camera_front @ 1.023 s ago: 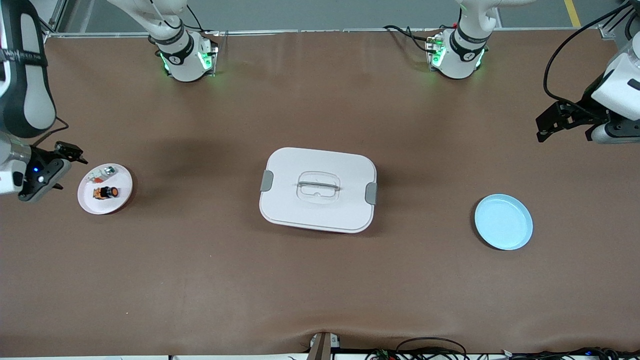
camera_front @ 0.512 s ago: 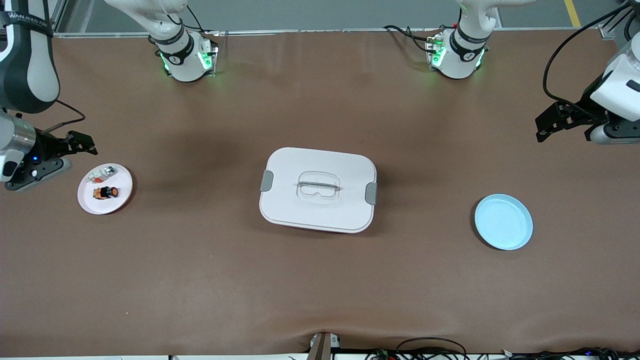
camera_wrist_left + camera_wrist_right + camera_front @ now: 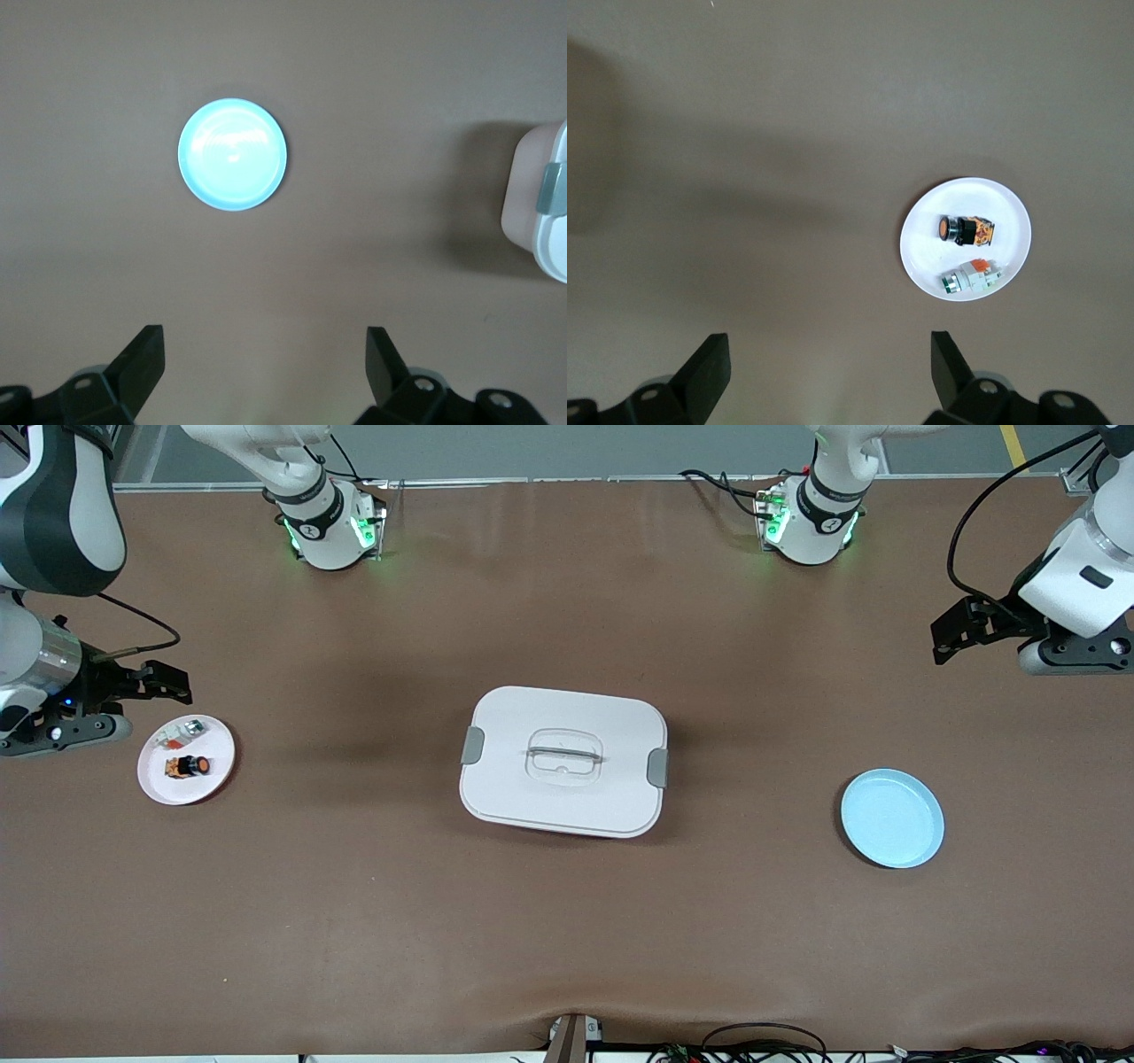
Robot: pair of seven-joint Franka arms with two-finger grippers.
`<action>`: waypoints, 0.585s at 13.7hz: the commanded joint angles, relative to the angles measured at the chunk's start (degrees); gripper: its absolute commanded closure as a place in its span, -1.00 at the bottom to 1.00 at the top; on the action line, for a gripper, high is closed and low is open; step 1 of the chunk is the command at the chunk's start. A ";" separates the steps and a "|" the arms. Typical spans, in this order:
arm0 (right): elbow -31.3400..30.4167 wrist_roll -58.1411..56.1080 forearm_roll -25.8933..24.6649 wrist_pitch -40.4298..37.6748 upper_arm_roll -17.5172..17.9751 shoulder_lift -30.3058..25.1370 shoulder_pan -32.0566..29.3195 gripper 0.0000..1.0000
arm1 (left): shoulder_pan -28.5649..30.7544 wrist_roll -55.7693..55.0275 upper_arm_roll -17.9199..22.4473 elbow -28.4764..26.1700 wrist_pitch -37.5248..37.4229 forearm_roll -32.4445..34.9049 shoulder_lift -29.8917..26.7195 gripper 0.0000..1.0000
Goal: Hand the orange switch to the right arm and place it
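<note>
- The orange switch [image 3: 190, 765] lies on its side on a white plate [image 3: 217, 771] at the right arm's end of the bench [image 3: 567, 921], just beside a small white-and-silver part [image 3: 182, 732] on the same plate.
- The right tool [image 3: 164, 680] hangs over the bench near that plate, fingers [image 3: 709, 372] spread wide and holding nothing.
- The left tool [image 3: 952, 631] is open and empty too, above the bench at the left arm's end; its height is hard to judge.
- A blue plate [image 3: 891, 817] sits bare there; a lidded white box [image 3: 563, 760] is mid-bench.

Two plates [image 3: 186, 779] [image 3: 892, 818], two small parts [image 3: 190, 765] [image 3: 182, 732], one lidded box [image 3: 563, 760], two arms [image 3: 53, 509] [image 3: 1076, 576].
</note>
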 commanded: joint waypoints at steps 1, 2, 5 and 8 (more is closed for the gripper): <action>5.89 1.15 0.73 -4.03 -0.54 0.97 0.47 -1.00 | 0.43 0.92 -0.04 0.40 -2.12 -1.07 -0.80 -1.00; 7.83 1.06 0.90 -4.47 -0.54 1.15 0.29 -1.00 | 0.43 0.92 -0.04 0.40 -2.12 -1.07 -0.89 -1.00; 11.43 1.15 0.90 -9.20 -0.80 1.06 -0.06 -1.00 | 0.43 0.75 -0.13 0.49 -2.39 -1.24 -1.32 -1.00; 12.76 3.42 1.34 -12.29 -1.06 0.89 -0.58 -1.00 | 0.61 0.83 0.22 0.49 -3.52 -3.70 -1.77 -1.00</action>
